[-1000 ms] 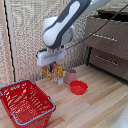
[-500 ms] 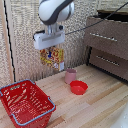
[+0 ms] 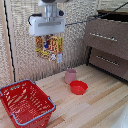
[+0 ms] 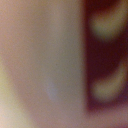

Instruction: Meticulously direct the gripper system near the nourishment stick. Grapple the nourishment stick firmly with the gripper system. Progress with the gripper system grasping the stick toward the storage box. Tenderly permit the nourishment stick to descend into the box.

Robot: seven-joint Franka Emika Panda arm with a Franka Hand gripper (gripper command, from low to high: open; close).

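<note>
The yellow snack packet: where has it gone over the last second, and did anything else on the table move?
The gripper system has lifted the nourishment stick off the table, high into the air, and carried it toward the exterior view's left, the side where the storage box sits. It was already gripped a second ago and is not yet over the box. The pink cup, red bowl, box and brown drawer cabinet stayed put.

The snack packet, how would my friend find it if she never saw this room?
Look up at the big white robot arm. Hanging from its tool, above the wooden table, is the snack packet. It is flat, yellow-orange and printed, unlike the plain pink cup and red bowl below.
</note>
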